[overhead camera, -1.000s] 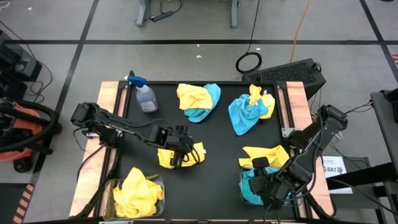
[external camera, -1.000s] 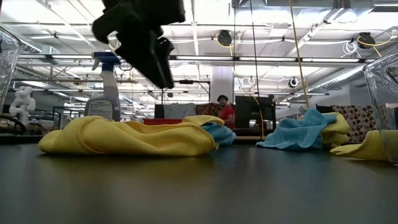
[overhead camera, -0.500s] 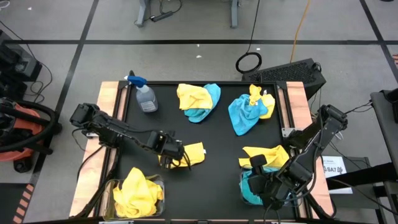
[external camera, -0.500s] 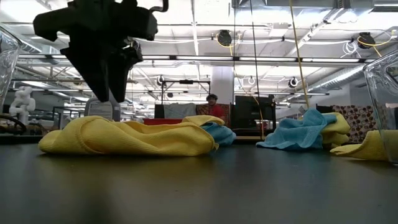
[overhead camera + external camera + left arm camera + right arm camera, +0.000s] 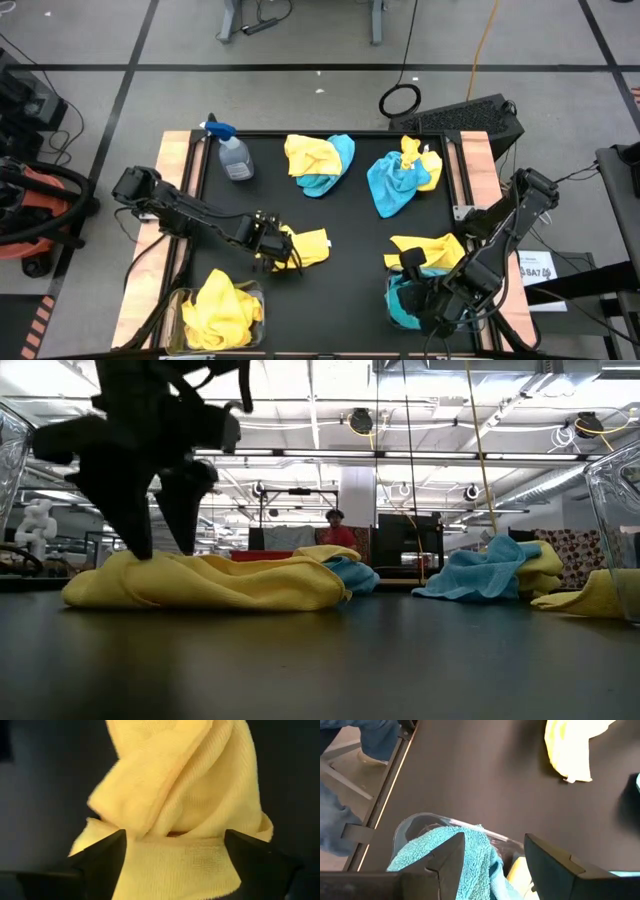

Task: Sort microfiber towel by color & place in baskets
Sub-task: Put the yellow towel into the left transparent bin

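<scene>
A yellow microfiber towel [image 5: 308, 245] lies crumpled on the black mat left of centre. My left gripper [image 5: 270, 248] stands open over the towel's left end [image 5: 110, 575], pointing steeply down, with one finger on each side of a raised fold [image 5: 165, 805]. The left basket [image 5: 178, 300], at the near left, holds a yellow towel [image 5: 220, 305]. My right gripper [image 5: 495, 852] hangs open above the right basket [image 5: 415, 822], which holds a turquoise towel [image 5: 445, 850]. Nothing is between its fingers. My left gripper comes at the yellow towel's left end from above, its open fingers [image 5: 135, 530] down at the cloth's top on either side of the fold. Whether the tips touch the cloth I cannot tell. The towel lies slack on the mat.
A clear spray bottle [image 5: 234, 158] stands at the far left. Two mixed yellow and turquoise towel heaps [image 5: 320, 163] [image 5: 402, 178] lie along the far side. Another yellow towel [image 5: 432, 248] lies by the right basket's far rim. A person [image 5: 337, 532] stands in the room behind.
My left gripper has gone down and toward the table's left edge, onto the left end of the yellow towel. It has tipped steeper and turned about its own axis, and its fingers have opened wider. The towel has kept its place.
</scene>
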